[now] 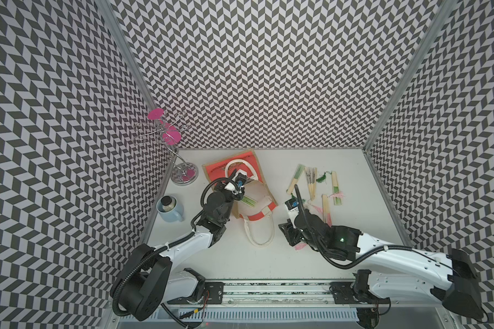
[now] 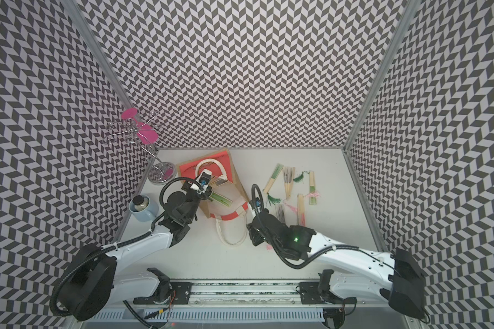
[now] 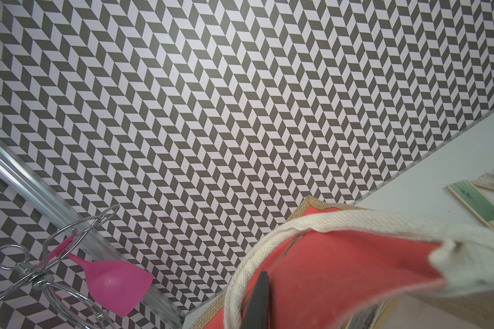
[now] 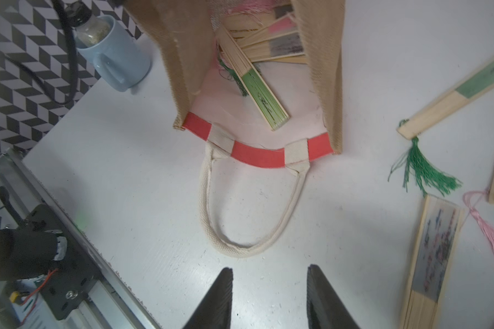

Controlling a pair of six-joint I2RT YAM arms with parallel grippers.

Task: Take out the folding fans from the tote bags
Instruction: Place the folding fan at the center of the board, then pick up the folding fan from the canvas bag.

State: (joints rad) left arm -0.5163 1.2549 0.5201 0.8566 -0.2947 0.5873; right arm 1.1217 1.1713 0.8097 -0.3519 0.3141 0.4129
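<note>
Top view: bag (image 1: pixel 215 171) on side; left gripper (image 1: pixel 235 172) clenched on upper handle (image 1: pixel 252 168), I judge propping mouth open; fans (image 1: pixel 312 185) laid aside right.
Left wrist: upper handle (image 3: pixel 268 236) lifted.
Right wrist: right gripper (image 4: pixel 269 267) released, empty, facing mouth; more fans (image 4: pixel 264 105) inside.

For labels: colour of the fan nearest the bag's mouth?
The fan is green; right wrist view shows it best.

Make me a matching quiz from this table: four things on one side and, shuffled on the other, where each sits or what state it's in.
1. blue mug
2. pink glass
3. green fan
4. right gripper

A. open, empty, over bare table
B. in the tote bag mouth
C. holds a black-capped jar
D. hangs on the wire rack

Pairs: 1-C, 2-D, 3-B, 4-A.
</note>
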